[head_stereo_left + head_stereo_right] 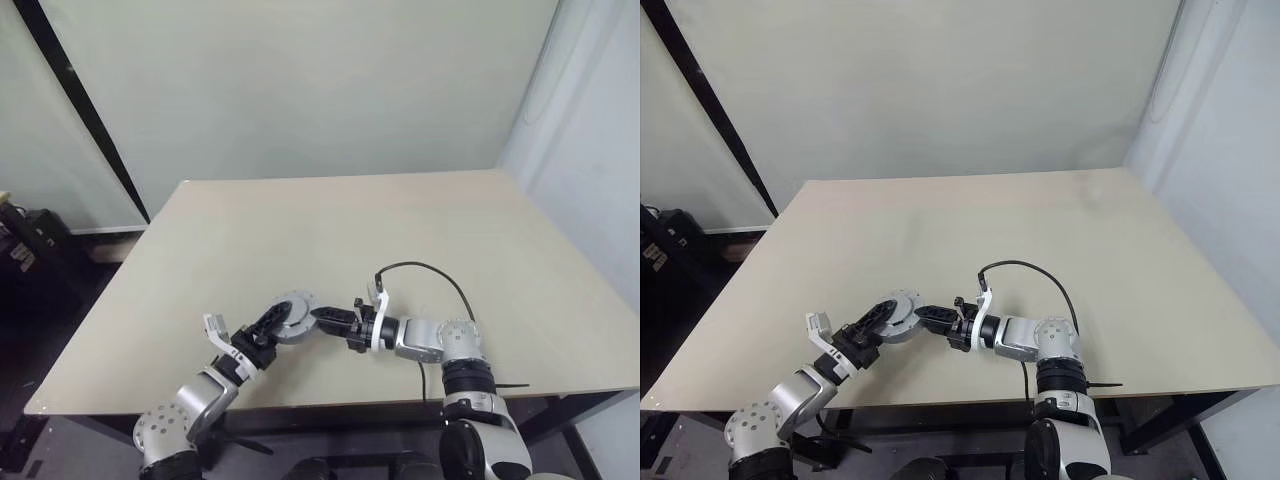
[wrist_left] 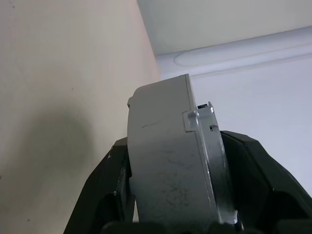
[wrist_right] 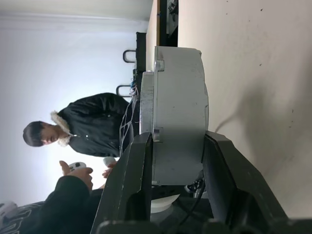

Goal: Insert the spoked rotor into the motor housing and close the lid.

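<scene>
A round, squat grey motor housing [image 1: 295, 308] hangs just above the table near its front edge, held between both grippers. In the wrist views its thick grey body [image 2: 161, 146] has a thinner grey disc with small clips flush against one face; I cannot tell whether that disc is the lid. My left gripper [image 1: 274, 320] comes from the left, its black fingers [image 2: 109, 180] pressed against both flat faces. My right gripper [image 1: 320, 316] comes from the right, its fingers [image 3: 222, 165] shut on the opposite rim. The spoked rotor is hidden.
The beige table [image 1: 330, 220] stretches away behind the grippers, and its front edge lies close below them. A black cable [image 1: 430, 268] loops over the right arm. A person in a black jacket [image 3: 92, 122] stands off to the side. Dark equipment [image 1: 30, 245] sits left of the table.
</scene>
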Controlling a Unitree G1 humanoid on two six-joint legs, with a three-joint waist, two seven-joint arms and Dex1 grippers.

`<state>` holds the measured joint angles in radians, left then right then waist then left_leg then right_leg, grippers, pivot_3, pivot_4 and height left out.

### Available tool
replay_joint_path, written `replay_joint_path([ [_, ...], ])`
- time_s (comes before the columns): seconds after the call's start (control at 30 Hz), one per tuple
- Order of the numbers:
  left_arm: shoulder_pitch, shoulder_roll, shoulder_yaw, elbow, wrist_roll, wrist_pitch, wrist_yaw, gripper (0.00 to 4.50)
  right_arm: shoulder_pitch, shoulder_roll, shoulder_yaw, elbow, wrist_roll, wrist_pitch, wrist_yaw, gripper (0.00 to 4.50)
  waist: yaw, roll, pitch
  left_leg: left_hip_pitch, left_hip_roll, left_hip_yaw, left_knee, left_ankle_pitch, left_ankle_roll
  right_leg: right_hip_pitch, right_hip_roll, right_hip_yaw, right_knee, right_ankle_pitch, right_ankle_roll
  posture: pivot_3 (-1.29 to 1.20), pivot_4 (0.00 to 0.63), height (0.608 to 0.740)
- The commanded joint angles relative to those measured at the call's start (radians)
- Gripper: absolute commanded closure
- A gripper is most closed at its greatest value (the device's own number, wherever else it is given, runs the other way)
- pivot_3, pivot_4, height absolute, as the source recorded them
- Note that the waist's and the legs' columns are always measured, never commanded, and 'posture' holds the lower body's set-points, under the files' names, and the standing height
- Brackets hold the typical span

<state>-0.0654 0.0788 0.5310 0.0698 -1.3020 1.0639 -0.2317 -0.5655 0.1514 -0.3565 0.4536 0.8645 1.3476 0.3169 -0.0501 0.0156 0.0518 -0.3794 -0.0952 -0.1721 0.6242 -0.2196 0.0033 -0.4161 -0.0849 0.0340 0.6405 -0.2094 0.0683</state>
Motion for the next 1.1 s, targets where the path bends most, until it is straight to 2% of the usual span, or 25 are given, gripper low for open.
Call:
replay_joint_path([
  [0.03, -0.001, 0.002, -0.037, -0.055, -0.012, 0.002, 0.025, 2.28, -0.009, 0.09, 0.022, -0.047, 0.037, -0.013, 0.006, 2.26, 0.0, 0.0, 0.0, 0.0, 0.0, 0.0, 0.0, 0.0, 0.0, 0.0, 0.0, 0.0, 0.0, 0.0, 0.0, 0.0, 0.0, 0.74],
  [0.1, 0.001, 0.001, -0.042, -0.06, -0.017, -0.007, 0.031, 2.46, -0.01, 0.099, 0.005, -0.045, 0.048, -0.023, -0.021, 1.59, 0.0, 0.0, 0.0, 0.0, 0.0, 0.0, 0.0, 0.0, 0.0, 0.0, 0.0, 0.0, 0.0, 0.0, 0.0, 0.0, 0.0, 0.74],
  [0.23, 0.005, -0.001, -0.052, -0.067, -0.026, -0.029, 0.035, 2.48, -0.026, 0.112, -0.052, 0.001, 0.043, -0.105, -0.125, 0.16, 0.001, 0.0, 0.0, 0.0, -0.001, 0.0, 0.0, 0.0, 0.0, 0.0, 0.0, 0.0, 0.0, 0.0, 0.0, 0.0, 0.0, 0.74],
  [0.47, 0.01, -0.004, -0.06, -0.078, 0.007, -0.105, 0.029, 2.49, 0.012, 0.07, 0.082, -0.067, -0.026, -0.205, -0.074, 0.15, 0.0, 0.0, 0.0, 0.0, 0.0, 0.001, 0.0, 0.0, 0.0, 0.0, 0.001, 0.0, 0.0, 0.0, -0.001, 0.0, 0.0, 0.74],
  [0.6, -0.017, 0.021, -0.026, -0.087, 0.096, -0.252, 0.023, 2.49, 0.071, -0.002, 0.298, -0.172, -0.194, -0.431, 0.053, 0.15, -0.001, 0.0, 0.0, 0.0, 0.0, 0.001, 0.0, 0.0, 0.0, 0.0, 0.001, 0.0, 0.0, 0.0, -0.001, 0.0, 0.0, 0.74],
  [0.7, -0.043, 0.07, -0.017, -0.069, 0.23, -0.393, 0.026, 2.49, 0.108, -0.052, 0.419, -0.234, -0.288, -0.545, 0.136, 0.15, 0.0, -0.001, 0.0, 0.0, 0.0, 0.002, 0.0, 0.0, -0.001, 0.0, 0.001, 0.0, 0.0, 0.0, -0.001, 0.0, 0.0, 0.74],
  [0.83, -0.087, 0.152, -0.032, 0.029, 0.427, -0.569, 0.019, 2.49, 0.14, -0.104, 0.522, -0.28, -0.386, -0.667, 0.198, 0.15, 0.0, -0.001, 0.0, 0.001, -0.001, 0.001, 0.0, 0.0, -0.001, -0.001, 0.001, 0.0, -0.001, 0.001, -0.001, 0.0, 0.0, 0.74],
  [1.1, -0.185, 0.213, 0.001, 0.249, 0.543, -0.714, -0.012, 2.49, 0.181, -0.164, 0.645, -0.301, -0.554, -0.844, 0.229, 0.15, 0.004, -0.009, 0.0, 0.001, -0.001, -0.001, 0.001, 0.0, -0.001, -0.001, 0.001, 0.0, -0.001, 0.001, -0.001, 0.0, 0.0, 0.74],
])
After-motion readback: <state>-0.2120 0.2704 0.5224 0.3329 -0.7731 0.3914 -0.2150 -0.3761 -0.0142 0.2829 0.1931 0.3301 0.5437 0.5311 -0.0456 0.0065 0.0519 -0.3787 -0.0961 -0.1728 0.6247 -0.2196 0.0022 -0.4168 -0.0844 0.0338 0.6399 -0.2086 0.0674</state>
